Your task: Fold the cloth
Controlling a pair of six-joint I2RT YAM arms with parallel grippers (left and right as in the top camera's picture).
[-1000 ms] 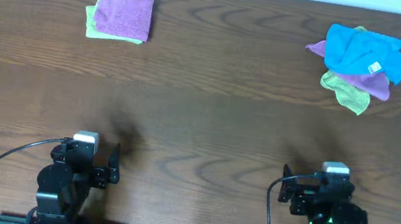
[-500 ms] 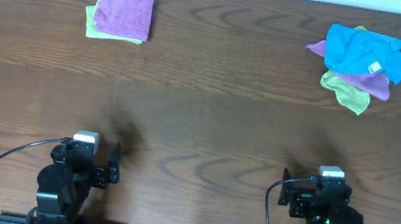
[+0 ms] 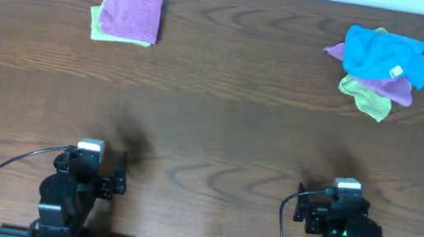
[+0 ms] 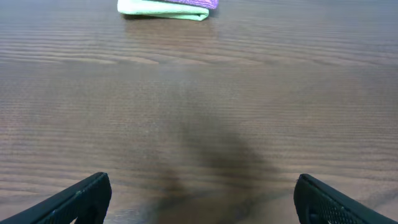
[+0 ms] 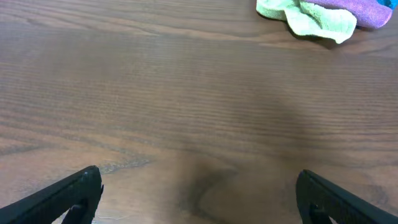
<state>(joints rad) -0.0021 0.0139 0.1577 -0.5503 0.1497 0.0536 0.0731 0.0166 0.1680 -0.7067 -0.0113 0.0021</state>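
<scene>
The lilac cloth (image 3: pixel 133 12) lies folded in a neat square at the far left of the table, on top of a folded green cloth (image 3: pixel 97 24). Its edge shows at the top of the left wrist view (image 4: pixel 200 2). My left gripper (image 3: pixel 89 164) is open and empty at the near edge, far from the cloth; its fingers (image 4: pixel 200 186) are spread wide over bare wood. My right gripper (image 3: pixel 341 205) is also open and empty at the near right, its fingers (image 5: pixel 198 180) spread wide.
A bunched pile sits at the far right: a bright blue cloth (image 3: pixel 386 53), a second purple cloth (image 3: pixel 391 87) and a light green cloth (image 3: pixel 364 98). The green (image 5: pixel 311 18) and purple (image 5: pixel 367 7) cloths show in the right wrist view. The table (image 3: pixel 219 128) is dark wood.
My right arm has drawn back a little toward the near edge. The left arm and the cloths have not moved.
</scene>
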